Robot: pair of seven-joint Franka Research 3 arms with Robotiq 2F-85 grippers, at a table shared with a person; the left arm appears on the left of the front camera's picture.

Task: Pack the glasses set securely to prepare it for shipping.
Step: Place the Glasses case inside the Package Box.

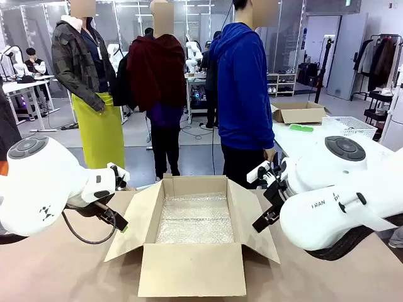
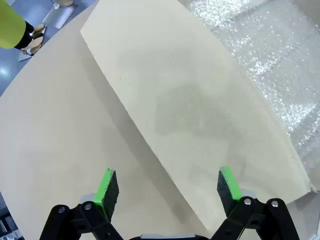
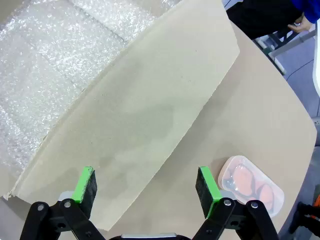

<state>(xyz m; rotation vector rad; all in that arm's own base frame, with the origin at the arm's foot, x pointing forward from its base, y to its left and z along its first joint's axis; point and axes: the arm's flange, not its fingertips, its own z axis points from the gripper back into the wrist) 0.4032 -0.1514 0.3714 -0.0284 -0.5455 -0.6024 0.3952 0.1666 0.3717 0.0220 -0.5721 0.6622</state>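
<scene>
Left gripper (image 2: 166, 181): jaws spread wide, nothing between them, poised over the left flap (image 2: 190, 100) where it meets the table (image 2: 60, 140). Right gripper (image 3: 146, 176): jaws equally wide and empty, above the right flap (image 3: 145, 100). The pale pink glasses case (image 3: 251, 185) lies flat on the table near my right gripper, outside the cardboard box (image 1: 192, 270) and clear of its flap. The box sits between my two arms with its flaps spread. Bubble wrap (image 1: 195, 217) lines its floor. At the far edge stands a person in a blue hoodie (image 1: 242, 88).
</scene>
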